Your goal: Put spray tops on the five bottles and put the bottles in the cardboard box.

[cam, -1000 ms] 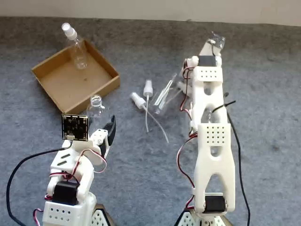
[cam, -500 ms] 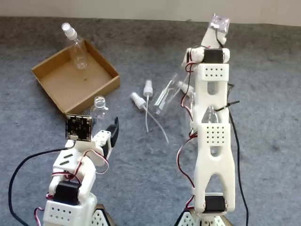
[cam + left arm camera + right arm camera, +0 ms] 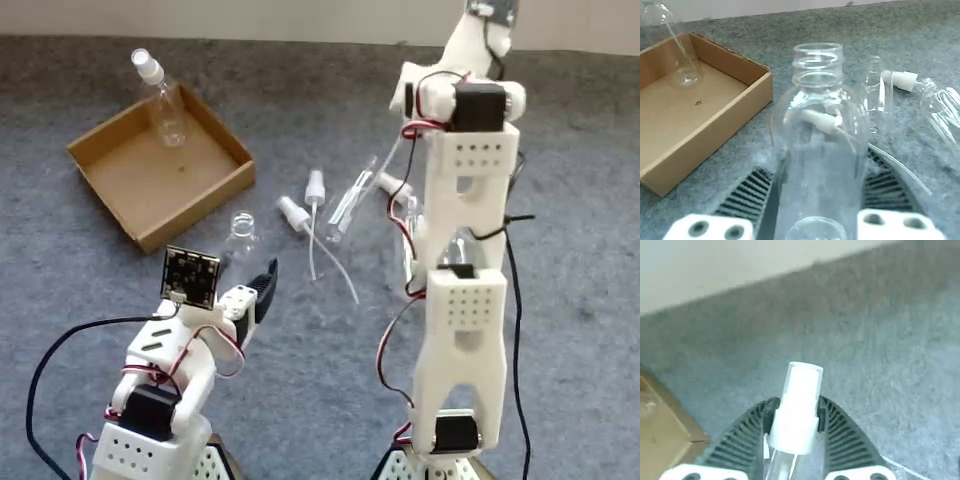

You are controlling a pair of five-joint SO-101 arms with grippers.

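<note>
Clear round-shouldered bottle [image 3: 817,115] clamped in left hand [image 3: 815,192]; right hand [image 3: 792,427] pinches a white spray top [image 3: 797,400].

No text, label or number can be read on the cardboard box [image 3: 130,185] or bottles [image 3: 817,165].

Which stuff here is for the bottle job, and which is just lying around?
For the job: box, capped bottle, open bottle, held top, loose tops, lying bottles.
Just there: carpet, wall.
</note>
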